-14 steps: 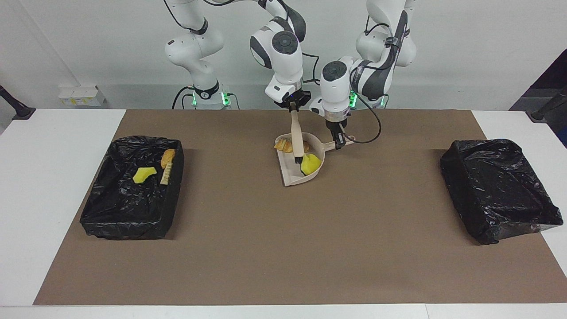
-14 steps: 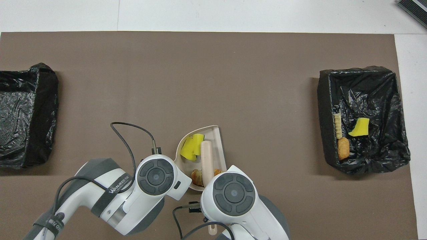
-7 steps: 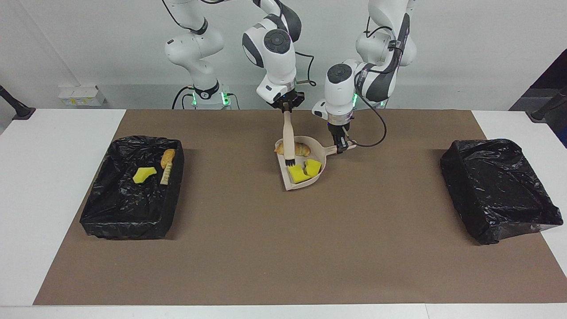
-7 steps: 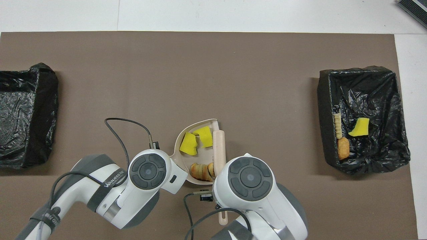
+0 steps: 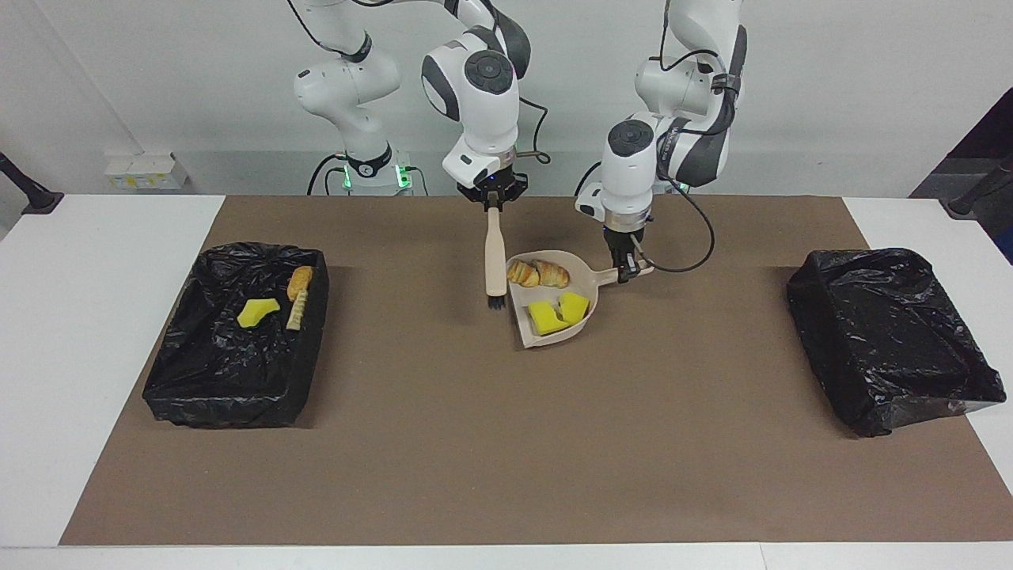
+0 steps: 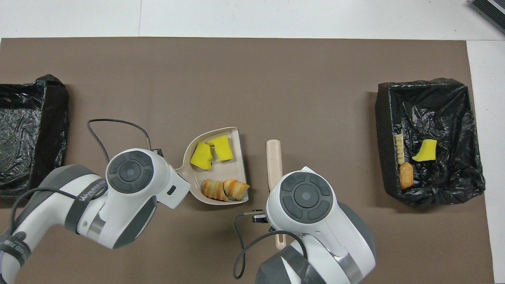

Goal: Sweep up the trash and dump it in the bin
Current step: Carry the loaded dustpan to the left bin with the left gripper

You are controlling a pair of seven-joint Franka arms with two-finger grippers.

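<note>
The beige dustpan lies low at the middle of the brown mat, near the robots; it also shows in the overhead view. It holds trash: two yellow sponge pieces and golden-brown bread chunks. My left gripper is shut on the dustpan's handle. My right gripper is shut on the beige brush, which hangs bristles down beside the dustpan's open edge, apart from it.
A black-lined bin toward the right arm's end holds a yellow piece, a bread chunk and a beige strip. A second black-lined bin stands toward the left arm's end.
The brush has come out of the dustpan and shifted toward the right arm's end. The dustpan with its trash has moved toward the left arm's end.
</note>
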